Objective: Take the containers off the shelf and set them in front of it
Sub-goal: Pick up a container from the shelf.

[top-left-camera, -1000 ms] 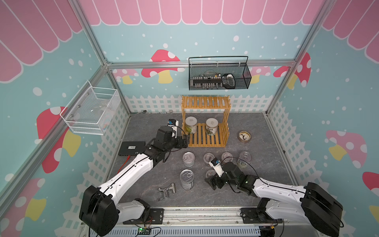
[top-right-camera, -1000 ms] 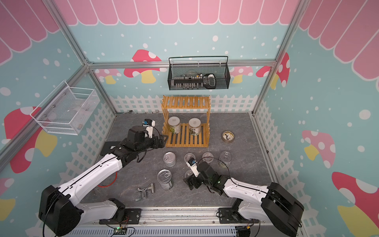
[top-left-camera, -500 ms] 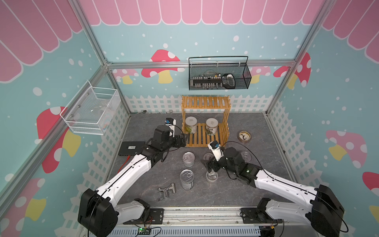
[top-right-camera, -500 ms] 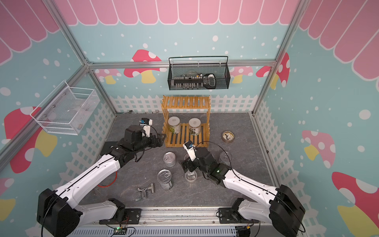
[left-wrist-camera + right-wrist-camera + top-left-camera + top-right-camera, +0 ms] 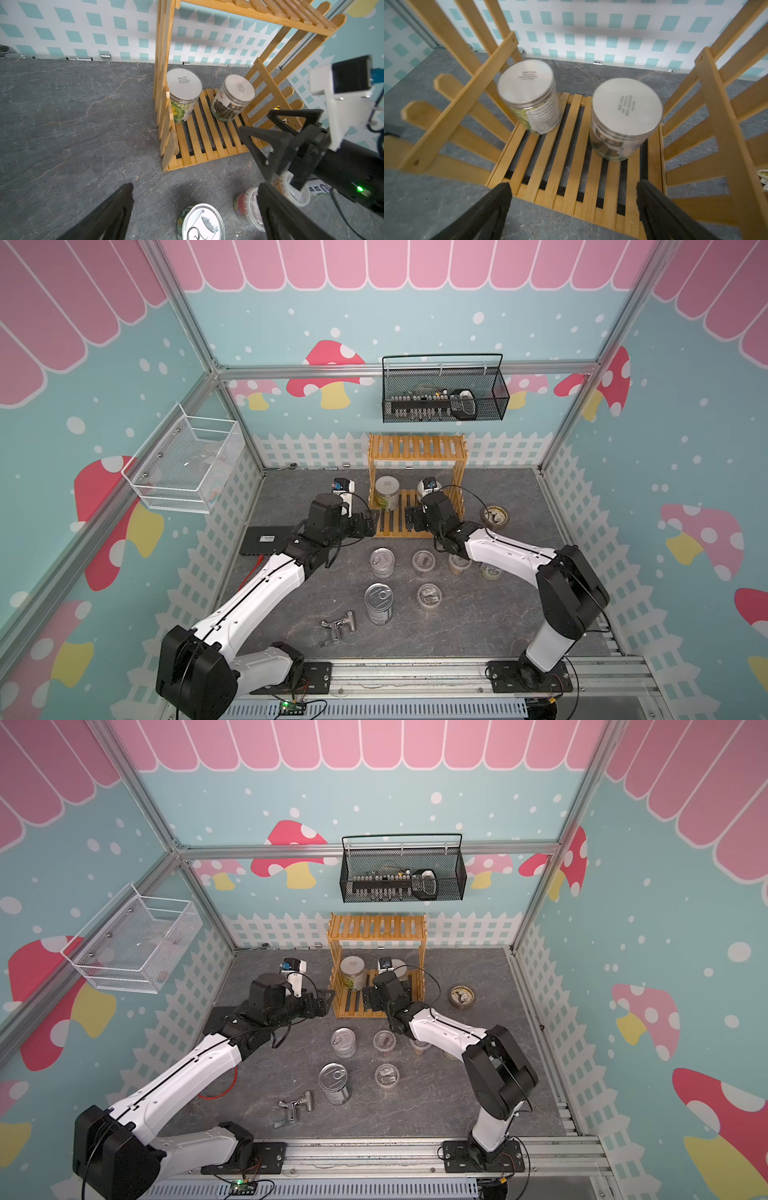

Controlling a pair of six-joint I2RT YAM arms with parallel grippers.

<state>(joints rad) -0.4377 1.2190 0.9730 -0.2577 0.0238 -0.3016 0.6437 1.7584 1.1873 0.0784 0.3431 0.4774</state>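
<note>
The shelf (image 5: 572, 145) is yellow-brown wood, smooth with a faint satin sheen. The lidded jars (image 5: 184, 87) on it have flat, matt whitish lids and clear glossy plastic walls wrapped in printed labels. At the shelf's six o'clock in both top views, the tin cans (image 5: 382, 562) have bright, reflective metal tops, and the small jars (image 5: 423, 562) are clear plastic. The faucet piece (image 5: 338, 624), at seven o'clock, is shiny metal. The tabletop (image 5: 62, 124) is matt grey and stone-veined.

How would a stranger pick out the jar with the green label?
Find the bamboo shelf at the back wall. Two white-lidded jars stand on its lower tier. The green-labelled jar is yours; the brown-labelled jar is not.
</note>
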